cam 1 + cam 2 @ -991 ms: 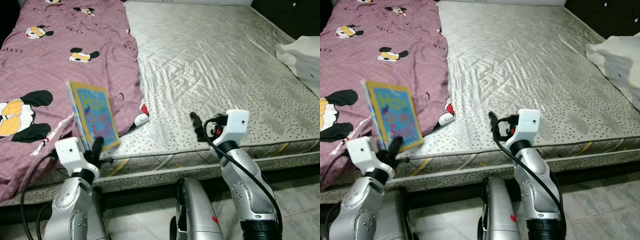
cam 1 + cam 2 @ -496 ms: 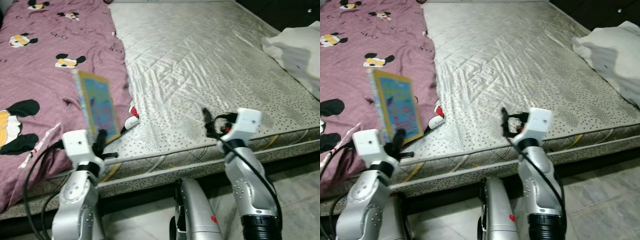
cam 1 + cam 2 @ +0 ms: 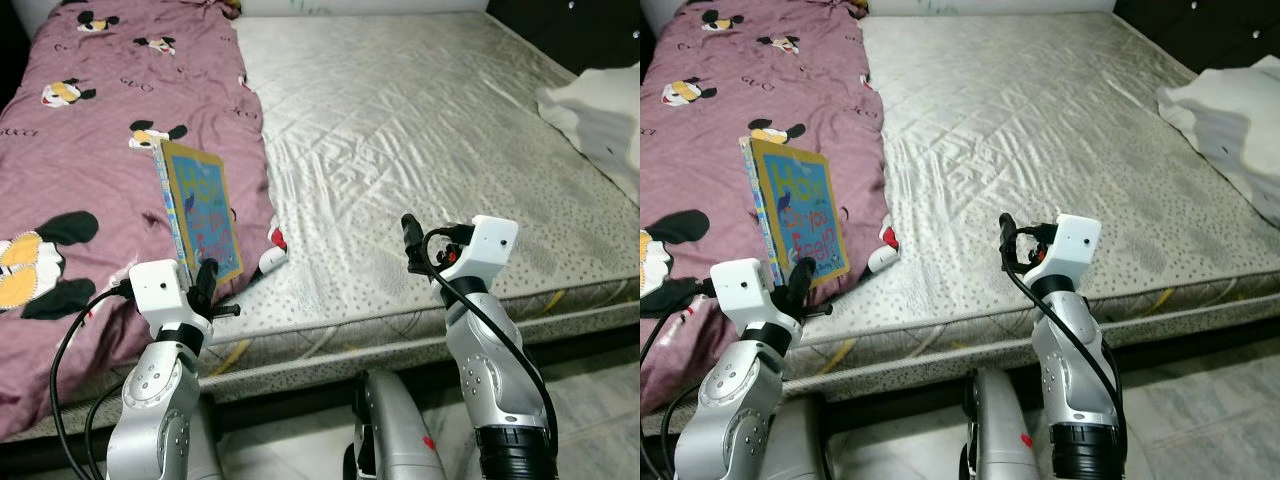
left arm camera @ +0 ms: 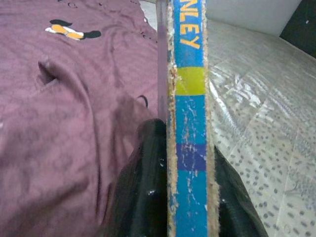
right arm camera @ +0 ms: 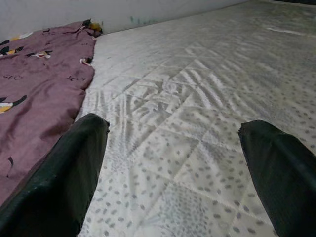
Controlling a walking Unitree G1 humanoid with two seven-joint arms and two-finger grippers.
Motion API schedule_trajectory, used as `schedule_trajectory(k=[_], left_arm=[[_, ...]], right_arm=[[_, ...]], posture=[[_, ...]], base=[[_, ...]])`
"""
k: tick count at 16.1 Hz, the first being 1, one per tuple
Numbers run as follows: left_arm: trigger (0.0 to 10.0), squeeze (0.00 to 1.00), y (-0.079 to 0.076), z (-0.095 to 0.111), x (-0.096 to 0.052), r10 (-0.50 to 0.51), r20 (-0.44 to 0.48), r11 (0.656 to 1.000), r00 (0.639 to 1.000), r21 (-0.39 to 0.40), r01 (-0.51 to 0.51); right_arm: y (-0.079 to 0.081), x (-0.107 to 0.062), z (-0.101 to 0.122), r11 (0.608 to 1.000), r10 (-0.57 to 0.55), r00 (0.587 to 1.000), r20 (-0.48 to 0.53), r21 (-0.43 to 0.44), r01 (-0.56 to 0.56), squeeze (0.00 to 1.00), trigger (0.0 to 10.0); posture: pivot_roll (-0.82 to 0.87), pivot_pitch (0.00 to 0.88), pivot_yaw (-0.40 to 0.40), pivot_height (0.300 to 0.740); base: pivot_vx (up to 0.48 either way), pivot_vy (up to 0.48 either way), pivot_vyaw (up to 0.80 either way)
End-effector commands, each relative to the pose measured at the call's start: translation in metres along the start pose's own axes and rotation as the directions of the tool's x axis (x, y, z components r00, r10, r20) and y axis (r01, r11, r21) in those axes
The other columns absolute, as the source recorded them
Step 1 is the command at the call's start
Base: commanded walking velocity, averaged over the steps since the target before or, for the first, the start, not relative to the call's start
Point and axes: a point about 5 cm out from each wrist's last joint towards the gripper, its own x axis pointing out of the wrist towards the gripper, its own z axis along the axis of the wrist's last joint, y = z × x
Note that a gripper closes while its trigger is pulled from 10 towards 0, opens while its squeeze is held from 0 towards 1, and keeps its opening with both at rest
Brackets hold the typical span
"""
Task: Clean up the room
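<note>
So the left hand (image 3: 200, 283) is clamped on the bottom edge of a picture book (image 3: 198, 215), one black finger on each side of the blue spine, which you can see dead-on in the left wrist view (image 4: 188, 123). The book stands nearly upright, long axis running up and away from the hand, leaning a touch toward the robot's left. It's held up over the near edge of the bed (image 3: 420, 130), right where the purple cartoon-mouse blanket (image 3: 90, 150) ends and the bare quilted mattress starts.

The right hand (image 3: 408, 240) is empty with its fingers spread wide apart, hovering just above the near edge of the mattress, well apart from the book. Past it, over on the robot's far right, there's a white bundle of cloth (image 3: 600, 110) on the bed.

My read: the thing that matters is that the book is already in the left hand and sticks straight up out of it, so wherever it's going, the left arm has to carry it and tip it down flat. The right hand isn't close enough to help without reaching across.
</note>
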Motion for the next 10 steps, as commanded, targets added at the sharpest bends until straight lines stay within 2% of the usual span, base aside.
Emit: schedule_trajectory(k=[1, 10], left_arm=[[10.0, 0.00, -0.0069, 0.0094, 0.0015, -0.025, 0.044, 1.000, 0.999, 0.003, 0.025], [10.0, 0.00, -0.0129, 0.0110, 0.0053, -0.043, 0.053, 0.999, 0.998, 0.005, 0.043]], right_arm=[[0.0003, 0.0016, 0.0017, 1.000, 0.008, 1.000, 0.008, -0.015, -0.008, 0.00, 10.0], [-0.0028, 0.0038, 0.0025, 0.999, 0.004, 1.000, 0.019, -0.036, -0.003, 0.00, 10.0]], posture=[[-0.03, 0.078, -0.031, 0.605], [-0.03, 0.061, -0.032, 0.701]], base=[[0.000, 0.000, 0.00], [0.000, 0.000, 0.00]])
